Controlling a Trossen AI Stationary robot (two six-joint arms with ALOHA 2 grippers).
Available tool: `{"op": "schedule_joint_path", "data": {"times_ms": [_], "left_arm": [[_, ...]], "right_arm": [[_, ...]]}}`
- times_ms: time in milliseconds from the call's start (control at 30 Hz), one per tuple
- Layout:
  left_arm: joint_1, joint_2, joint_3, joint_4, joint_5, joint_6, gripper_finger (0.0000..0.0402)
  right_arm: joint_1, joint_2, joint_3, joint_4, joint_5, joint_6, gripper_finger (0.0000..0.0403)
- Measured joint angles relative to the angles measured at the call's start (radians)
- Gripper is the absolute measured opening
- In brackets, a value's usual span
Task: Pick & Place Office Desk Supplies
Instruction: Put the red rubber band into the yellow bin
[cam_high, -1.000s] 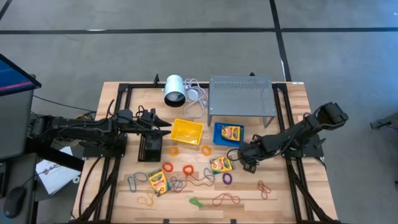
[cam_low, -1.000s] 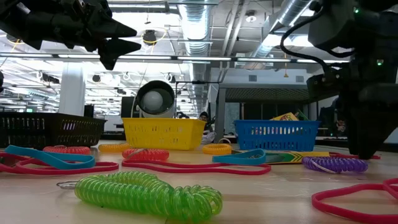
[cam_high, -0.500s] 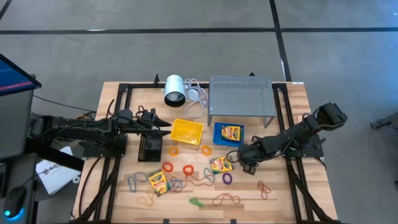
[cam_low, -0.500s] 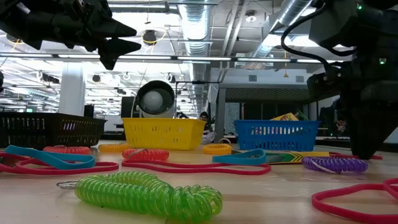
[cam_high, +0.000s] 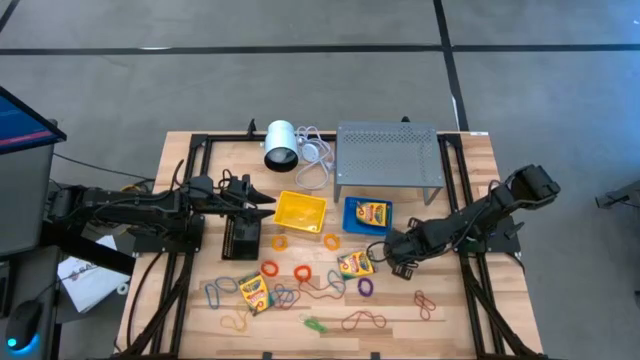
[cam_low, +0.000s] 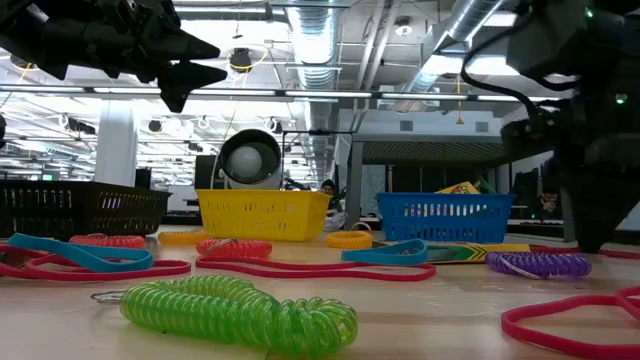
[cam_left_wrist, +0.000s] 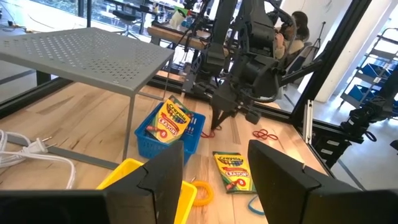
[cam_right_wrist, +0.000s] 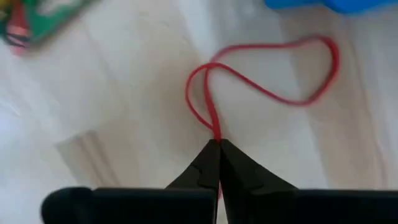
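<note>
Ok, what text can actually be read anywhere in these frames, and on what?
"Crayola": upright crayon box in the blue basket.
"Crayola": flat crayon box beside it; its smaller print is blurred.
Third crayon box, seen from above: too small to read.

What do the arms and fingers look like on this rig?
Both arms are dark, near black, built of jointed links. Left gripper has two dark fingers, broad and blocky with angled faces. Right gripper has dark fingers tapering to a sharp point. A black cable loops beside the right arm, and small green lights glow on it.
</note>
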Motion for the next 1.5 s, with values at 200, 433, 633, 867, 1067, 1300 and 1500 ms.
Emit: {"op": "schedule_joint_path", "data": {"times_ms": [200, 433, 633, 867, 1067, 1300, 1500], "left_arm": [[0.0, 0.0, 0.0, 0.006, 0.006, 0.0, 0.0176], [0.0, 0.0, 0.0, 0.014, 0.014, 0.0, 0.0176], [-0.015, 0.0, 0.0, 0.079, 0.074, 0.01, 0.0176], [-0.079, 0.036, 0.001, 0.182, 0.055, 0.083, 0.0187], [-0.113, 0.184, 0.022, 0.29, 0.026, 0.122, 0.0219], [-0.144, 0.402, 0.181, 0.278, 0.025, 0.175, 0.0246], [-0.164, 0.548, 0.298, 0.263, 0.059, 0.193, 0.0251]], "right_arm": [[0.037, -0.125, 0.003, -0.05, 0.016, 0.081, 0.0], [0.088, -0.3, 0.006, -0.04, 0.03, 0.138, 0.0], [0.121, -0.434, 0.006, 0.007, 0.11, 0.16, 0.0], [0.124, -0.529, 0.006, 0.177, 0.16, 0.091, 0.0], [0.069, -0.531, 0.023, 0.393, 0.156, -0.053, 0.0], [-0.001, -0.435, 0.115, 0.428, 0.145, -0.209, 0.0], [-0.077, -0.316, 0.187, 0.498, 0.056, -0.318, 0.0]]}}
